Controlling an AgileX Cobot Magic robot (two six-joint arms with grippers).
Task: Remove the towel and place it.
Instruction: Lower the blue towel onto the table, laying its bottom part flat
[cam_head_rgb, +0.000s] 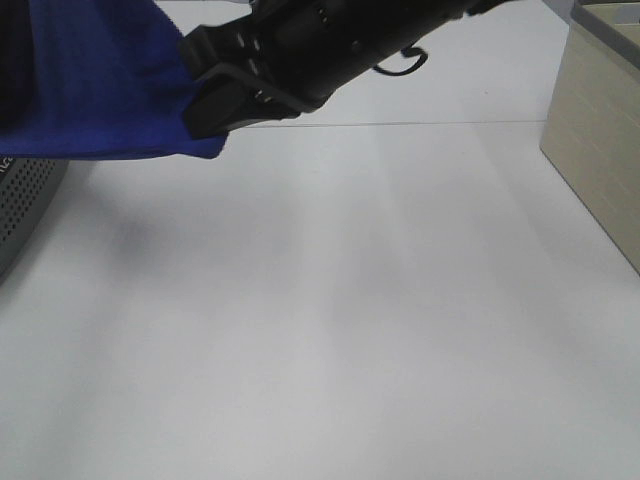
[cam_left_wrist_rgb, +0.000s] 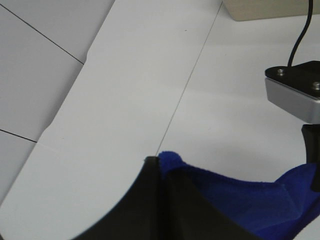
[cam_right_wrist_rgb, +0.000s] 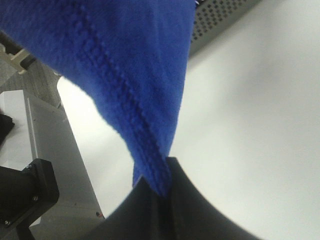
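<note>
Exterior high view: my right gripper (cam_head_rgb: 203, 112) reaches leftward, clamped on the royal-blue plush towel (cam_head_rgb: 95, 85) edge; my left gripper (cam_left_wrist_rgb: 159, 165) pinches its corner, with open white table (cam_head_rgb: 350, 350) below.

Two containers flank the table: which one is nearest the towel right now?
The grey perforated container at the high view's left edge, directly beneath the hanging towel in that picture. The beige box stands far off on the right.
</note>
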